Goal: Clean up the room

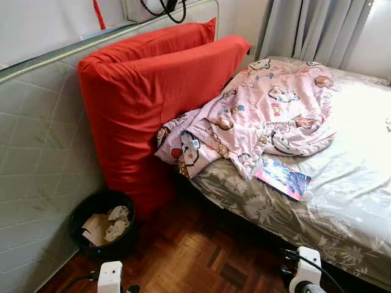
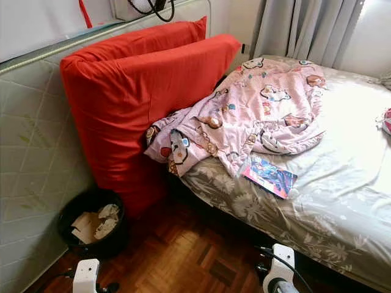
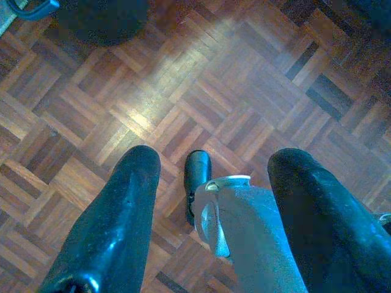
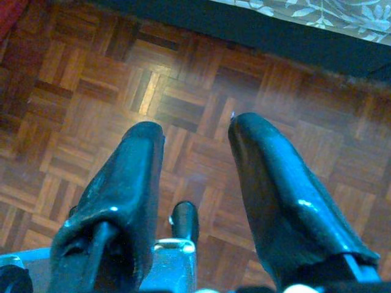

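Note:
A pink cartoon-print blanket [image 1: 263, 116] lies crumpled on the bed [image 1: 360, 183], hanging over its near corner. A colourful booklet [image 1: 282, 178] rests on the sheet just in front of it. A black waste bin [image 1: 104, 223] with crumpled paper stands on the floor by the red cushions. Both arms hang low at the frame's bottom edge. My left gripper [image 3: 211, 162] is open over bare parquet, with nothing between its fingers. My right gripper [image 4: 195, 137] is open too, above the floor near the bed's edge.
Two big red cushions [image 1: 153, 104] lean against an upright mattress [image 1: 36, 159] on the left. Grey curtains [image 1: 311, 27] hang behind the bed. Parquet floor [image 1: 195, 256] runs between bin and bed.

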`<state>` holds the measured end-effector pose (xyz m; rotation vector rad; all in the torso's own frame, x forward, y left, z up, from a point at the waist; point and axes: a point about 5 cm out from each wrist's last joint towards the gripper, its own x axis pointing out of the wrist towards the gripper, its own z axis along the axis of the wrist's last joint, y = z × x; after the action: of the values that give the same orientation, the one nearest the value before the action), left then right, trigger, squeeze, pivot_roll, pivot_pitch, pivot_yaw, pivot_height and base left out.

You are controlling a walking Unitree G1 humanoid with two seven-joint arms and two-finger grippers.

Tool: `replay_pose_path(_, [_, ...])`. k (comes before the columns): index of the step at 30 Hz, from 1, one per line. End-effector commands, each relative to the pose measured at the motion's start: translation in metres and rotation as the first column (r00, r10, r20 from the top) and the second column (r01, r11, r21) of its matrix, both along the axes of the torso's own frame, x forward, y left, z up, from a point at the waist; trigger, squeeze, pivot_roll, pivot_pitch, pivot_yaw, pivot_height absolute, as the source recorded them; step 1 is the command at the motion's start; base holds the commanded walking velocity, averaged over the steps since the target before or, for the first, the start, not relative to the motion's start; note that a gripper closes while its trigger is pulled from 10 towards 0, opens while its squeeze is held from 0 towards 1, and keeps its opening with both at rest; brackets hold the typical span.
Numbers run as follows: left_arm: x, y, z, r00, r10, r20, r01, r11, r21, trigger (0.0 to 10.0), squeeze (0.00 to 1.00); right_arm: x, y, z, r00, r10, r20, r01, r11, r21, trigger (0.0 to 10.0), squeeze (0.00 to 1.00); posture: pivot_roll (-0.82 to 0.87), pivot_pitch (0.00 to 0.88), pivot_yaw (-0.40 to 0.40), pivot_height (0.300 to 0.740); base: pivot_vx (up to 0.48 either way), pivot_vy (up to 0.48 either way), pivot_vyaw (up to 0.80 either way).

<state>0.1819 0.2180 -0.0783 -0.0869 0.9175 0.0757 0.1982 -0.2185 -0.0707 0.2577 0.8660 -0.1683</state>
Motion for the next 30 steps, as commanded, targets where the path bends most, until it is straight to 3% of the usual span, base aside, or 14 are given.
replay_pose_path(1, [-0.004,0.001,-0.002,1.0,-0.004,-0.014,0.004,1.0,0.01,10.0,0.0,0.003,-0.004,0.003,0.999,-0.031,0.02,0.031,0.999,0.017,10.0,0.0,0.05,0.0,-0.019,0.74,0.0,0.0,0.0])
replay_pose_path(11, [-0.009,0.004,-0.003,0.999,-0.021,-0.025,0.021,1.0,0.011,10.0,0.0,0.005,-0.002,0.003,0.999,-0.03,0.03,0.029,0.999,0.038,10.0,0.0,0.05,0.0,0.007,0.74,0.0,0.0,-0.21])
replay_pose_path(17, [-0.01,0.002,-0.004,1.0,-0.009,-0.011,0.009,1.0,0.003,10.0,0.0,0.002,-0.001,0.002,0.998,-0.045,0.033,0.043,0.998,0.055,10.0,0.0,0.08,0.015,-0.012,0.74,0.0,0.0,0.0])
replay_pose_path(20, [-0.015,0.004,-0.005,1.0,0.005,-0.01,-0.005,1.0,0.005,10.0,0.0,-0.003,-0.001,-0.001,1.0,0.019,-0.002,-0.019,0.999,0.041,10.0,0.0,0.09,0.044,-0.034,0.74,0.0,0.0,0.0])
replay_pose_path(24, [-0.015,0.003,-0.005,1.0,-0.001,-0.008,0.001,1.0,0.003,10.0,0.0,-0.005,-0.003,-0.002,1.0,-0.009,-0.001,0.009,0.999,0.039,10.0,0.0,0.11,0.052,-0.038,0.74,0.0,0.0,0.0])
replay_pose_path(30, [-0.016,0.003,-0.006,1.0,-0.02,-0.015,0.02,1.0,-0.002,10.0,0.0,-0.005,0.0,-0.001,1.0,-0.012,0.023,0.01,0.998,0.061,10.0,0.0,0.09,0.075,0.003,0.74,0.082,0.0,0.0])
